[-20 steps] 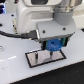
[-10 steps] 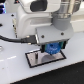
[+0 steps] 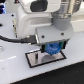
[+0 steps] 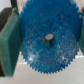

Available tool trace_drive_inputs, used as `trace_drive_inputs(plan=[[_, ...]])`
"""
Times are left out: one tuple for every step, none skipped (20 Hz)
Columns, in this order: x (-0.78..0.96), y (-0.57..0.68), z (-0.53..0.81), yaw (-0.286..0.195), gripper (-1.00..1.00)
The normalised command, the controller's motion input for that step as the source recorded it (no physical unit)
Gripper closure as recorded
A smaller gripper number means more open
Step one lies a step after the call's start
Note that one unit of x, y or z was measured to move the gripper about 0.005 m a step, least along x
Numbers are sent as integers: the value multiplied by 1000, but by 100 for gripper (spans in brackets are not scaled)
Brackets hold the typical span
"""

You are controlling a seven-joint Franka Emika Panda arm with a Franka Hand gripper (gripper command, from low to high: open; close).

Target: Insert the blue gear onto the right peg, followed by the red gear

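Exterior view: white arm (image 3: 50, 17) reaches down from the top, tool (image 3: 52, 50) low over the black-rimmed grey plate (image 3: 35, 60) lying on the white desk (image 3: 15, 70). The blue gear (image 3: 52, 48) sits between the tool's fingers, just above the plate's right part in the exterior view. Whether the gear touches the plate cannot be told; too blurred. A dark cable (image 3: 15, 36) runs in from the exterior view's left toward the wrist. A dark peg can be made out on the plate's left part in this view, the tool and gear cover the part under them.

Wrist view: blue gear (image 4: 48, 39) fills most of the frame, flat face toward the camera, teeth visible all round the rim. A small dark round spot at its centre hub, possibly the right peg (image 4: 48, 38) seen end-on through the bore, but it cannot be told for sure. Green finger pads (image 4: 9, 42) press against the gear's edge on one side, another green pad just visible at the opposite edge. Tool closed narrow on the blue gear, gripping it by the rim on both sides.

Red gear not seen in either view.

No readable writing, brand or label anywhere; pictures too coarse for text.
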Motion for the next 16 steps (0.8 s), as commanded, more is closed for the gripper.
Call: trace_drive_inputs(plan=[[217,97,226,0,100],[6,0,0,0,100],[127,9,-167,0,100],[120,7,31,0,100],[48,-6,-240,0,100],[56,3,-242,0,100],[77,3,-264,0,100],[83,-12,-268,0,100],[73,-22,-283,0,100],[88,-24,-283,0,100],[124,-30,-300,0,100],[152,-13,-314,0,100],[184,1,-317,0,100],[166,5,-320,0,100],[61,-2,-261,0,100],[55,3,-233,0,100]])
